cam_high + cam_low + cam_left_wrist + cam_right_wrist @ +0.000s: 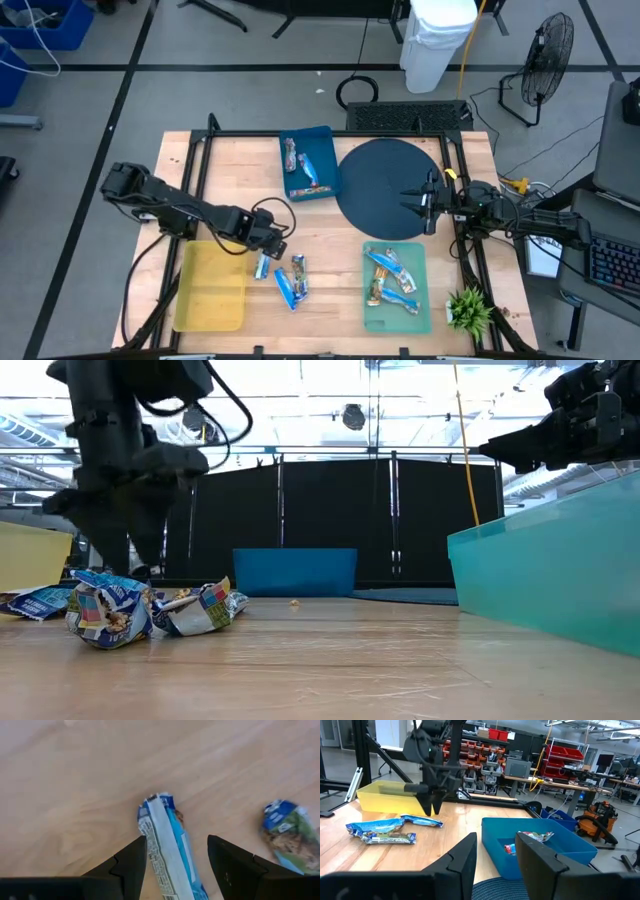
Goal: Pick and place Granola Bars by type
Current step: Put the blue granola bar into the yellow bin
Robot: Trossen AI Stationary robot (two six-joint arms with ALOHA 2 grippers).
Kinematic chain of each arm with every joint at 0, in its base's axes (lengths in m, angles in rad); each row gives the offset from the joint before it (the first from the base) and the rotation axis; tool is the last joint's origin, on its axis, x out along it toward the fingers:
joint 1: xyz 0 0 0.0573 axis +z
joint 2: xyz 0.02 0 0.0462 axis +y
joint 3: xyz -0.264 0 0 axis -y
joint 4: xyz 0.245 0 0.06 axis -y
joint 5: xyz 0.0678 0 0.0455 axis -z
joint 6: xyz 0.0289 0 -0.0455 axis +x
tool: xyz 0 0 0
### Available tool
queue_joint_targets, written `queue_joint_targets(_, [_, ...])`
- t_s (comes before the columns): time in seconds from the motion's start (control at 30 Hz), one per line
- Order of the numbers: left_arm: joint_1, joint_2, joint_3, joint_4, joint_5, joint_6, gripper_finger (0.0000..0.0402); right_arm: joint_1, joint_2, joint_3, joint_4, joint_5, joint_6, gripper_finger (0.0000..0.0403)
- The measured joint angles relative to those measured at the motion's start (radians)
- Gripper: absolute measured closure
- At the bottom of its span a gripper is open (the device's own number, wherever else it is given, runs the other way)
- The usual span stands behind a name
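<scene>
In the high view, the left pincer [268, 252] is hanging over a loose cluster of granola bars [291, 278] lying on the bare counter [330, 285] between the yellow tray [211, 290] and the green tray [398, 315]. More bars are sitting in the green tray and in the blue tray [322, 150]. The right pincer [428, 203] is waiting over the edge of the dark round mat [385, 180].

In the low view, the left arm is standing just behind 2 crumpled bars.

In the left wrist view, the fingers [131, 865] are spread apart on either side of a blue-and-white bar [167, 845], not yet touching it. The step appears to be the grasp; next the fingers need to drop and close across the bar's width.

In the right wrist view, the right pincer's fingers are standing apart, holding nothing.
</scene>
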Motion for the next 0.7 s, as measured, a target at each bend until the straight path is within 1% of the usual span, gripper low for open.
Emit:
queue_joint_targets(0.17, [0.004,0.100,0.005,0.031,0.074,0.029,0.0190,0.000,0.000,0.000,0.000,0.000,0.000,0.0277])
queue_joint_targets(0.3, [0.021,0.149,0.007,0.038,0.117,0.040,0.0190,0.000,0.000,0.000,0.000,0.000,0.000,0.0277])
queue_joint_targets(0.57, [0.029,0.148,0.005,0.045,0.092,0.038,0.0192,0.000,0.000,0.000,-0.003,0.000,0.000,0.0277])
queue_joint_targets(0.63, [0.029,0.148,0.003,0.049,0.092,0.049,0.0205,0.000,0.000,0.000,-0.003,0.000,0.000,0.0277])
queue_joint_targets(0.7, [0.029,0.149,0.001,0.055,0.089,0.053,0.0230,0.000,0.000,0.000,-0.003,0.000,0.000,0.0277])
